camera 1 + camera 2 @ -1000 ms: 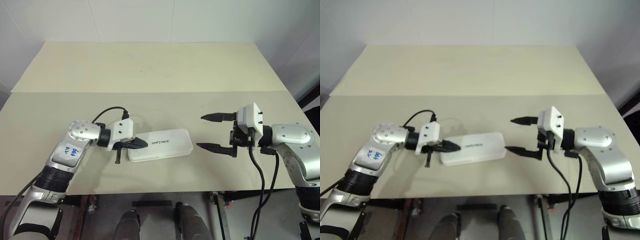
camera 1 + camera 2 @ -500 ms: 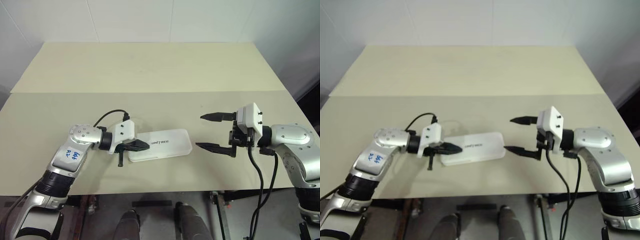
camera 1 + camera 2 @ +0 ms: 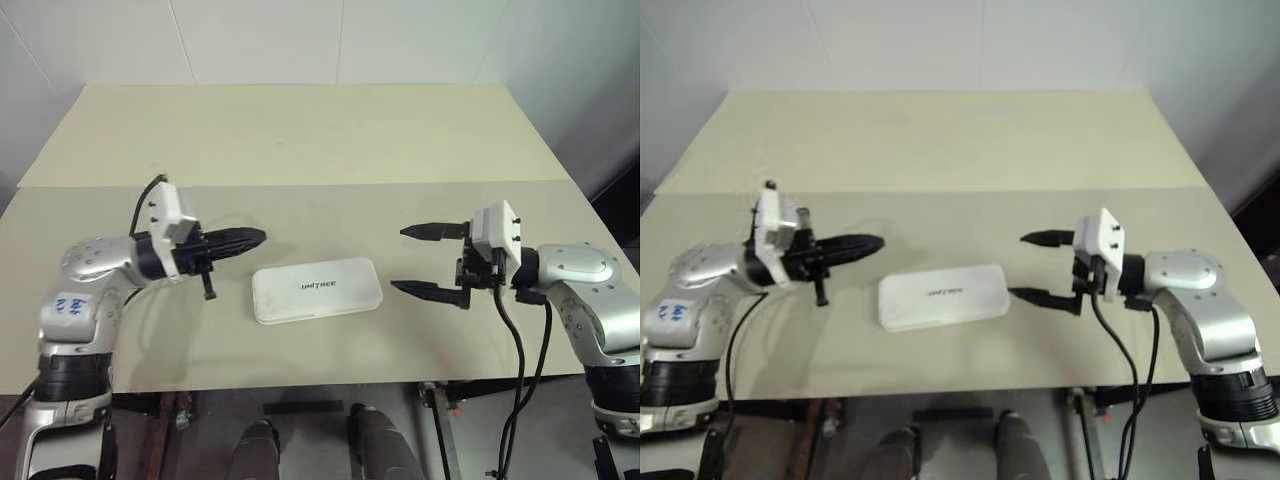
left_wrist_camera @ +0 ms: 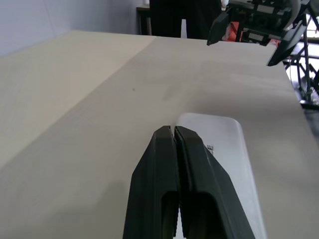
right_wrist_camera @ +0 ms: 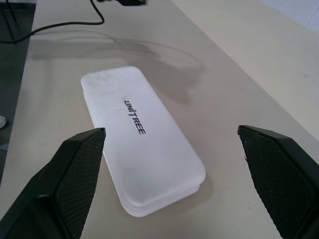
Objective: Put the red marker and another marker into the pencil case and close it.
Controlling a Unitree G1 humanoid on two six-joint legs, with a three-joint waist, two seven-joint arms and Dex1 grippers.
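Note:
The white pencil case (image 3: 317, 290) lies closed and flat on the table, lid up with its dark lettering showing. The red marker and the other marker are hidden from view. My left gripper (image 3: 258, 237) hovers above the table, up and to the left of the case's left end and clear of it. Its fingers (image 4: 164, 149) are pressed together, shut on nothing. My right gripper (image 3: 400, 260) is held to the right of the case's right end, pointing at it, open wide and empty. The case (image 5: 144, 149) lies between and beyond its fingers.
The beige table (image 3: 300, 130) has a seam (image 3: 300, 184) running across it behind the case, and a white wall stands at the far side. The front edge (image 3: 330, 380) is close to my arms. Black cables hang from both wrists.
My left gripper has come off the left end of the case, risen and swung left. The case stays closed where it was. The right gripper has not moved.

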